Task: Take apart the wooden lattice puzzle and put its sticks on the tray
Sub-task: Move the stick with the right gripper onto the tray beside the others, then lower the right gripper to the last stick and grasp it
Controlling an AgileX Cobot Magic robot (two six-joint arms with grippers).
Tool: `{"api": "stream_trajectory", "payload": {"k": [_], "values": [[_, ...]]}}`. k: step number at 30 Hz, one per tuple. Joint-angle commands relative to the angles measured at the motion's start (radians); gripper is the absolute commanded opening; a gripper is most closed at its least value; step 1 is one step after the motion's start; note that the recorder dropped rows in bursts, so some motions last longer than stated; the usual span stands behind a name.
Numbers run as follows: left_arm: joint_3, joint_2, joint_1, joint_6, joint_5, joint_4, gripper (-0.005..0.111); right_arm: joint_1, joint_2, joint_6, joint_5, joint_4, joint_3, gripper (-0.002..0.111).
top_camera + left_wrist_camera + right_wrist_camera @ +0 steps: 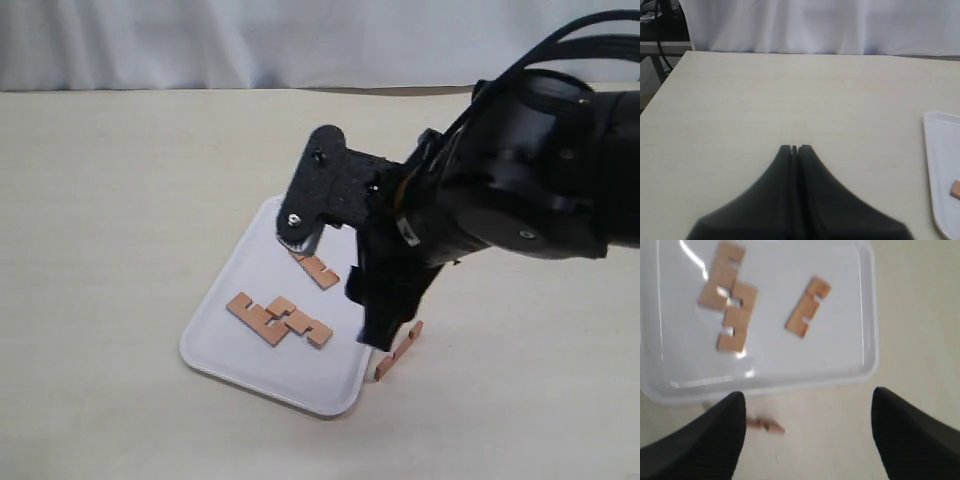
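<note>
- The bench [120, 200] is open left of the tray [225, 345].
- My right gripper [807, 437] hangs spread over the tray's right rim; my left gripper [795, 149] is pressed together.
- Three sticks [262, 322] lie in the tray, at a slant to its front edge; a fourth stick [393, 361] lies outside, along the right rim.

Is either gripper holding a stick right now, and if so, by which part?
Nothing is held. The right gripper is open and empty over the rim of the tray; the left gripper is shut on nothing.
</note>
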Motion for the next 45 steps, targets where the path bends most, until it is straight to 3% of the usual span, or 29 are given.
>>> {"api": "stream_trajectory", "payload": {"k": [1,3,6,16,30,45], "values": [[0.002,-0.003,0.000,-0.001,-0.002,0.002,0.000,-0.091,0.028,-0.104,0.147,0.073,0.002,0.067],[0.002,-0.003,0.000,-0.001,-0.002,0.002,0.000,-0.153,0.037,-0.164,0.128,0.156,0.021,0.067],[0.002,-0.003,0.000,-0.001,-0.002,0.002,0.000,-0.237,0.045,-0.292,-0.036,0.259,0.105,0.067],[0.002,-0.003,0.000,-0.001,-0.002,0.002,0.000,-0.235,0.045,-0.582,-0.381,0.259,0.269,0.067],[0.002,-0.003,0.000,-0.001,-0.005,0.002,0.000,-0.235,0.115,-0.607,-0.324,0.295,0.276,0.067],[0.002,-0.003,0.000,-0.001,-0.005,0.002,0.000,-0.235,0.197,-0.610,-0.428,0.289,0.276,0.066]]}}
